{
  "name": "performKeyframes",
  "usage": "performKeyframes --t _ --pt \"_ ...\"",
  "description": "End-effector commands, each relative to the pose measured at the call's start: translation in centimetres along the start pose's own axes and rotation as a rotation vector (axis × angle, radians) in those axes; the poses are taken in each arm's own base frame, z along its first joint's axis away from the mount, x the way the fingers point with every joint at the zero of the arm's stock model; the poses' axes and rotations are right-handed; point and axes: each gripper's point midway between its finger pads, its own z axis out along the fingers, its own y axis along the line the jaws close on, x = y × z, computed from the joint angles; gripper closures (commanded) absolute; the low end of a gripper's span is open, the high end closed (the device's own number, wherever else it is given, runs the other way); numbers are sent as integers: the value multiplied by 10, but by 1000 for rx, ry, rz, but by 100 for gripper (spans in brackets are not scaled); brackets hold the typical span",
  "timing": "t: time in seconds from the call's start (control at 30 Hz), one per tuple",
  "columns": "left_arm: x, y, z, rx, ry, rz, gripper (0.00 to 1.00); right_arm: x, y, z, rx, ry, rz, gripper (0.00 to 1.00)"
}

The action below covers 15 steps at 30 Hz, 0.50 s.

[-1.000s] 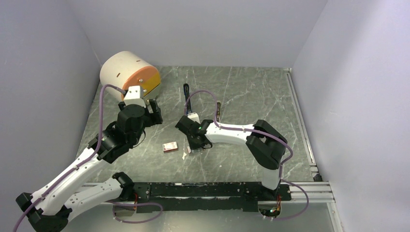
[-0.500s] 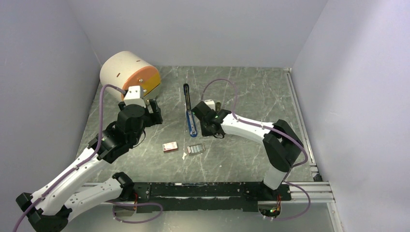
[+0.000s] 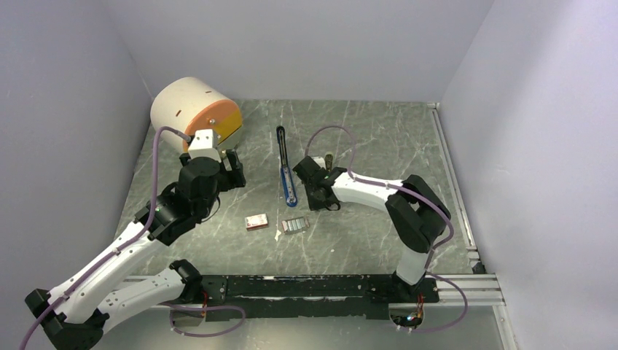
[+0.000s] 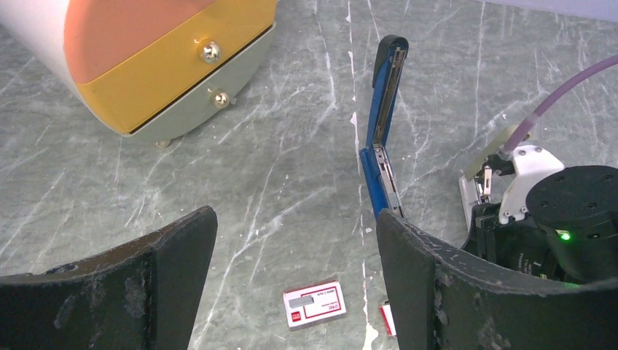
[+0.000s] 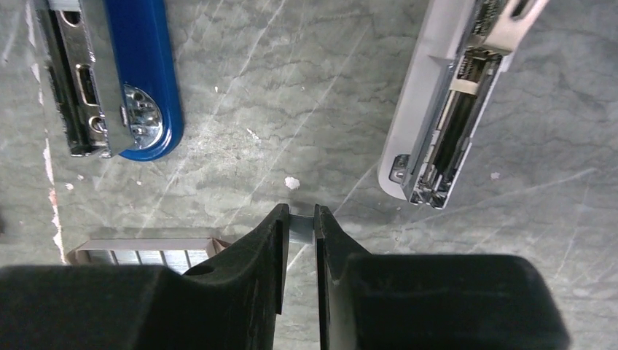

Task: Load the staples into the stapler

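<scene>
The stapler (image 3: pixel 289 186) lies hinged open on the desk (image 3: pixel 401 131) with its metal channel exposed. The staples (image 3: pixel 295 224) sit as a block on the desk near it, beside the pink-red box (image 3: pixel 256 221). The right jaws stand narrow, pinching a thin silvery staple strip (image 5: pixel 301 227) above the desk between the stapler and a second, whitish-grey open stapler. The left jaws hang wide and empty. The strip is judged light and stiff, yet liable to snap between staples. Hold it by the flat sides at mid-length, with light force.
</scene>
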Motion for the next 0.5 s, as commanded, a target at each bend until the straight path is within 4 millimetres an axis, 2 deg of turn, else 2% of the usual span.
performKeyframes --t 0.0,0.1,0.2,0.3,0.47 --pt "3 2 2 -10 2 -5 15 6 2 6 -23 41 -47 79" --pt "3 2 2 -8 2 -4 15 11 2 8 -22 72 -71 77" --pt "2 2 2 -10 1 -2 15 17 2 11 -21 112 -87 72" --pt "2 3 2 -15 2 1 15 17 1 10 -2 130 -80 65" --pt "1 3 1 -12 -4 -3 15 13 0 10 20 144 -62 64"
